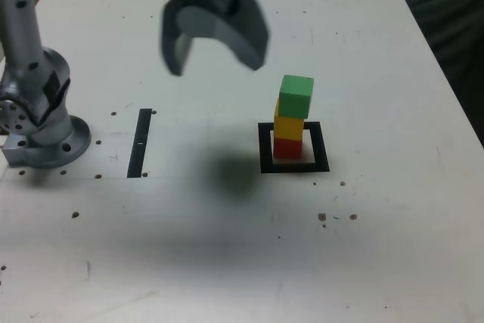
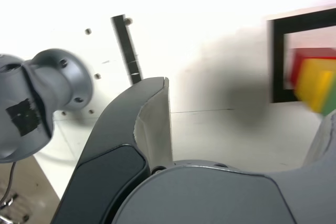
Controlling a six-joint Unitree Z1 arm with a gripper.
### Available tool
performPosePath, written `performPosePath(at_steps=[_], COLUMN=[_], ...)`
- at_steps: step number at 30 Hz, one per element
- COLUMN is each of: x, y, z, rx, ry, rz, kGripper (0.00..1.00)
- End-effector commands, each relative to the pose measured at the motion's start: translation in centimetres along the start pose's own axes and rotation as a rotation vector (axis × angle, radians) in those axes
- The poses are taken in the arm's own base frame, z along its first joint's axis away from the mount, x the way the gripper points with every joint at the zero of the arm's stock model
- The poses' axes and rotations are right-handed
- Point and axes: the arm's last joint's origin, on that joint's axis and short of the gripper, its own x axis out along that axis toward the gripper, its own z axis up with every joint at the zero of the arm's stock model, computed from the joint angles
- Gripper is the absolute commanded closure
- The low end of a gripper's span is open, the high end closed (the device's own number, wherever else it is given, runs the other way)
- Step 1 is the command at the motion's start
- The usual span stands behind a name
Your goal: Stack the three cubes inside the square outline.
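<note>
- The white table [image 1: 363,240] lies under everything; a bump to it could shake the pile down.
- The robot arm [image 1: 47,111] stands at the exterior view's left. If it swings toward the pile instead of away, I'd expect a knock.
- The gripper [image 1: 217,71] hangs above the table, fingers spread apart with nothing between them. One finger dipping and catching the top block would probably spill the lot.
- The black square [image 1: 321,147] is flat on the table, with the pile's foot inside it. A sideways nudge could push that foot onto the border.
- The green block [image 1: 296,96] sits on top, looking slightly out of line; poor overlap could let it slip.
- The yellow block [image 1: 289,127] is in the middle; if it shifts, green goes too.
- The red block [image 1: 287,149] is lowest, carrying both.
</note>
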Motion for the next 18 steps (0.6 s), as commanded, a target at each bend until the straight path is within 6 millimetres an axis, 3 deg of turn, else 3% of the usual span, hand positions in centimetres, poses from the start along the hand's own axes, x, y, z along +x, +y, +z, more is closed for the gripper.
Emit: performPosePath(at_steps=[1,12,18], x=[0.7,7.9,10.2], y=[-0.2,-1.4,-1.7], z=[-1.0,-6.7,-8.3], rx=[-0.010,-0.063,-0.066], ry=[-0.004,0.023,0.058], rz=[-0.012,-0.088,-0.094], kGripper=[0.00,0.00,0.00])
